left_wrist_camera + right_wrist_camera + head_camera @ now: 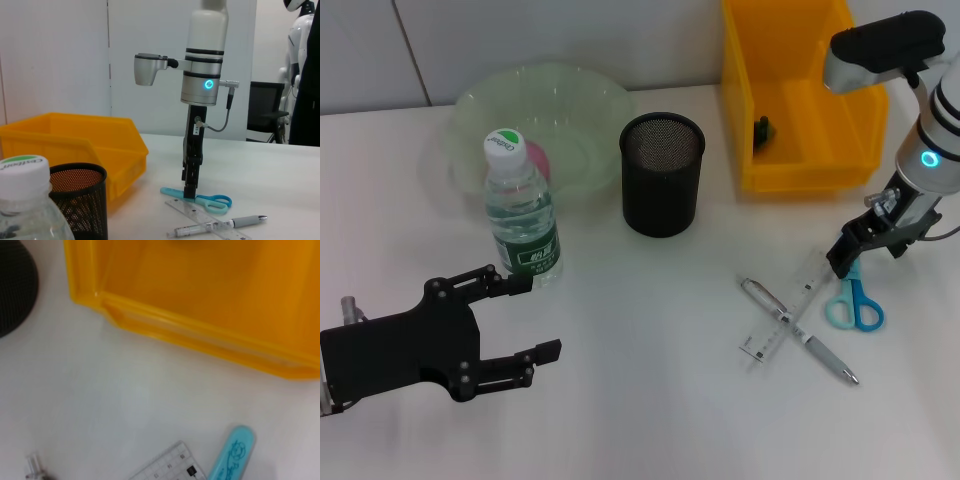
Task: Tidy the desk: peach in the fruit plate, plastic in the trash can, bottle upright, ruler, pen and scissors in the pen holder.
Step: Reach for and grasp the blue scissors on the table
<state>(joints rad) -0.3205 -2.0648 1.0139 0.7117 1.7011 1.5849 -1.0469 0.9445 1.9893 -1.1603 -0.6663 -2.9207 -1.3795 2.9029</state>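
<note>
White counter [650, 400]; right tool [842, 262] touches the scissors [853, 303] directly below, spread unclear; left tool [525, 320] gapes wide, idle. Scissors look light, stiff, slick; I'd pinch the sheathed blades.

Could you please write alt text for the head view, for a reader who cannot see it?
The right gripper is down at the blue scissors, beside a ruler crossed by a pen. The open left gripper hovers near an upright bottle.

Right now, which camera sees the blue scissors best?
The head view: the scissors lie partly hidden beside the ruler, handles showing. The left wrist view shows them low and side-on under the right gripper. The right wrist view catches only one end.
</note>
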